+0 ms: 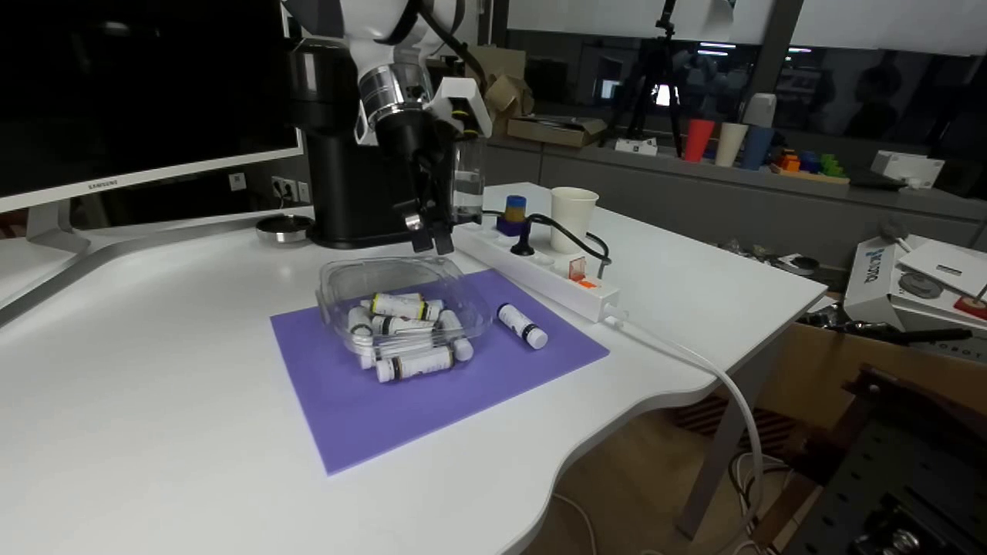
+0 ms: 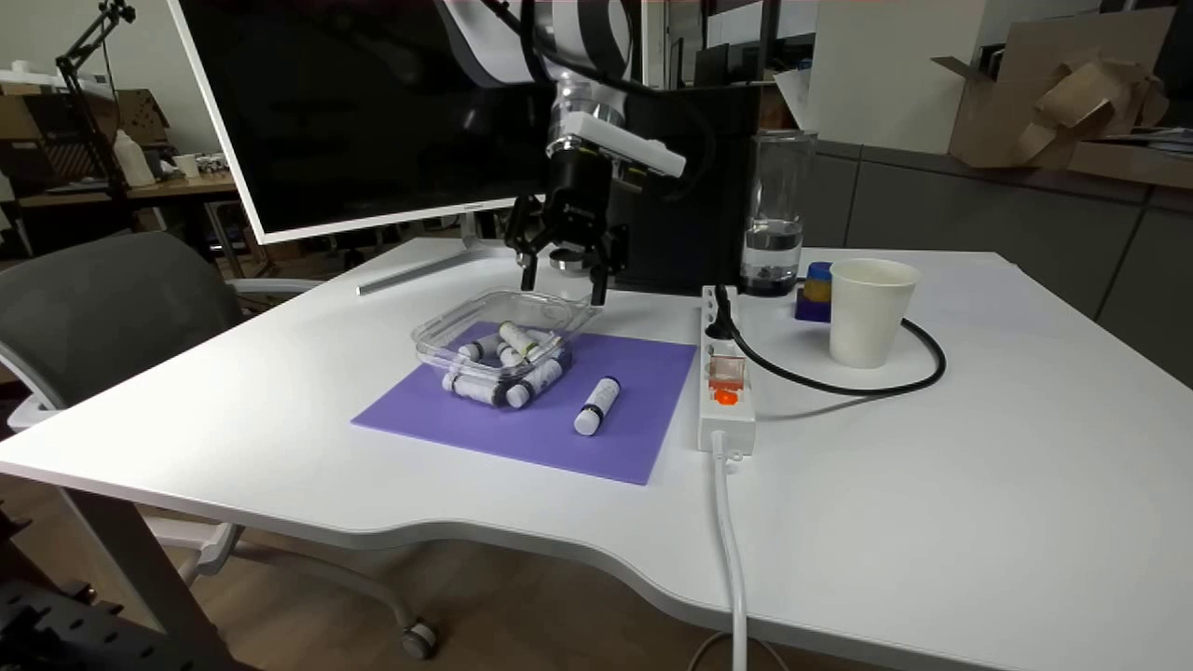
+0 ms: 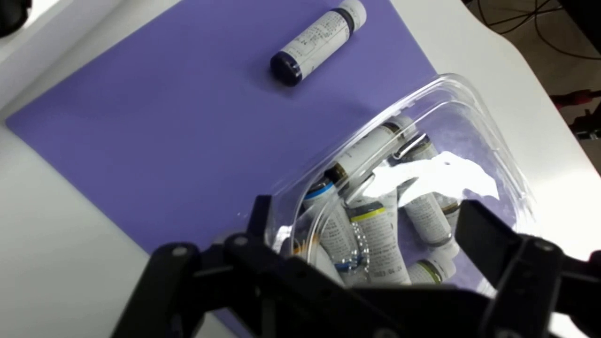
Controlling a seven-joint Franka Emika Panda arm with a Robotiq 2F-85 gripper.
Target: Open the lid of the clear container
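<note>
Container (image 1: 343, 297), clear and low, on purple mat (image 1: 432, 416), set in from the curved front edge of counter (image 2: 932, 522), on the part of mat farthest from that edge. Apparently overlapping one mat border at rim height. Lid (image 3: 432, 176) judged in place and not yet opened: broad glare across the top in wrist view.

Key relation: container below gripper (image 2: 564, 284) and off toward the curved edge. Jaws spread wide, nothing gripped, hanging over the rim farthest from that edge in both exterior views. Near end of container between jaws in wrist view. Cannot tell contact with rim. Outline close to square, long axis uncertain. One arm (image 1: 385, 85), so no nearer one to choose. Likely next: short descent to catch the lip. Risk: lid flexing, or whole container dragged along.

Counts, outward. One container, one lid. Tubes (image 3: 380, 249) inside: at least six, exact number lost to overlap and glare. One loose tube (image 1: 523, 326) on mat, apart from container, toward power strip (image 1: 532, 274). One mat, one strip. One paper cup (image 2: 870, 312) across strip, toward the far right corner of counter in an exterior view. One coloured stack (image 1: 513, 216) near cup. One tall glass vessel (image 2: 775, 214) beside one black appliance (image 1: 351, 177), both toward the back edge. One small metal dish (image 1: 283, 229) near appliance. One monitor (image 2: 391, 121) by the far left corner in an exterior view.
</note>
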